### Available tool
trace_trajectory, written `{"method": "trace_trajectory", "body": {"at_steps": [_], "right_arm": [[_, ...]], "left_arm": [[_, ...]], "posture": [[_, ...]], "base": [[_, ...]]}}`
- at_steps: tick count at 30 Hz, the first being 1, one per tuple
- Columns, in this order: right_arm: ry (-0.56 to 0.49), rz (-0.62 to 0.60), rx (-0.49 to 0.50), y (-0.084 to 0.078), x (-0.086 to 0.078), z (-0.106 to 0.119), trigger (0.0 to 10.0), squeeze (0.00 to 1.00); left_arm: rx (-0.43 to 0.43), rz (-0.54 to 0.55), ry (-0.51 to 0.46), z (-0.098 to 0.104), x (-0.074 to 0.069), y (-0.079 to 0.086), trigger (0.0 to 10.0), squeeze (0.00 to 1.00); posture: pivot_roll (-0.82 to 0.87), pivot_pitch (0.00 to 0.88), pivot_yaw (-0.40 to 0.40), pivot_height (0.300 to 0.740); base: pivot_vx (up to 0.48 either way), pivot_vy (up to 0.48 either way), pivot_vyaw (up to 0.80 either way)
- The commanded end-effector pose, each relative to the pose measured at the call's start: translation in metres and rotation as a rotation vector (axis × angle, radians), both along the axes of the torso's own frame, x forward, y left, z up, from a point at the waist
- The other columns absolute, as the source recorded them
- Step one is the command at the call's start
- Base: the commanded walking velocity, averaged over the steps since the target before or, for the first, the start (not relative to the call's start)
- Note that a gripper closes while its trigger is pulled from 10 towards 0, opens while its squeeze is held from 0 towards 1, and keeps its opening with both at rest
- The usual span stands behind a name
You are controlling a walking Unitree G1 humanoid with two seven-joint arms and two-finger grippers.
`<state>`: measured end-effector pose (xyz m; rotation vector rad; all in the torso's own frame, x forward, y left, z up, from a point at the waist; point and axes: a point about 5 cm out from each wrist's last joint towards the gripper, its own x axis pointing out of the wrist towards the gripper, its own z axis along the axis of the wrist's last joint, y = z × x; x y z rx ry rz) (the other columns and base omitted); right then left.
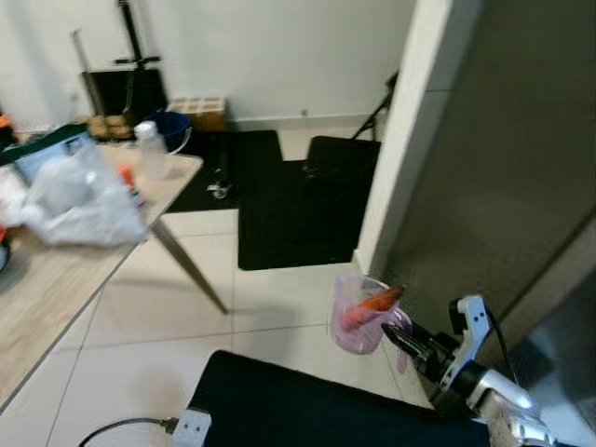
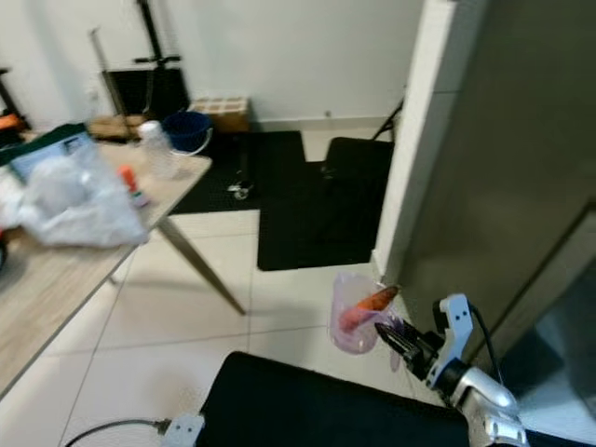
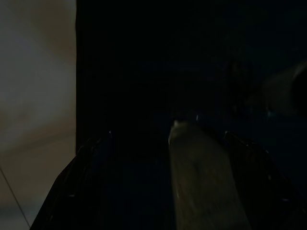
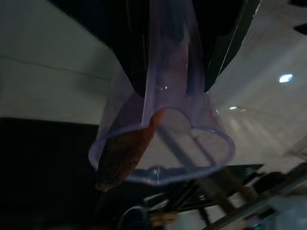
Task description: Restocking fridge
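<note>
One grey fridge (image 1: 503, 186) fills the right side of a tiled kitchen, its door shut, with black mats (image 1: 298, 200) spread on the floor beside it. At left, a wooden desk (image 1: 56, 289) carries a white plastic bag (image 1: 79, 200) and a clear bottle (image 1: 152, 149). Low beside the fridge, the right tool (image 1: 399, 337) is clamped on the handle of a see-through pink-purple plastic jug (image 1: 356, 317) holding an orange carrot (image 1: 377, 301). The left tool's (image 3: 163, 158) spread cannot be told in the dark wrist view.
</note>
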<state>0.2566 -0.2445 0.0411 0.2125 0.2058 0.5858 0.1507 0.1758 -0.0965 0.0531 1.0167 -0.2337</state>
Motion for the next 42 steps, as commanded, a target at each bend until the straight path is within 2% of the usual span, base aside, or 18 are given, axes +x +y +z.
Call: {"method": "trace_trajectory", "body": {"at_steps": [1,10,29,42], "right_arm": [[-0.025,0.015,0.000,0.007,0.002,0.000,10.0,0.00],[-0.034,-0.004,-0.004,0.006,0.003,-0.001,10.0,0.00],[0.014,-0.118,-0.037,-0.007,-0.001,-0.012,10.0,0.00],[0.018,-0.136,-0.050,-0.007,0.000,-0.014,10.0,0.00]], "left_arm": [[0.001,0.007,0.045,-0.005,-0.013,0.002,10.0,0.00],[-0.003,0.011,0.040,-0.004,-0.011,0.001,10.0,0.00],[-0.006,0.018,0.031,-0.004,-0.010,0.001,10.0,0.00],[-0.007,0.024,0.028,-0.004,-0.009,0.001,10.0,0.00]], "posture": [[0.07,0.000,0.024,0.740],[0.07,0.000,0.024,0.740],[0.07,0.000,0.023,0.740],[0.07,0.000,0.023,0.740]], "base": [[0.000,0.000,-0.80],[0.000,0.000,-0.80],[0.000,0.000,-0.80],[0.000,0.000,-0.80]]}}
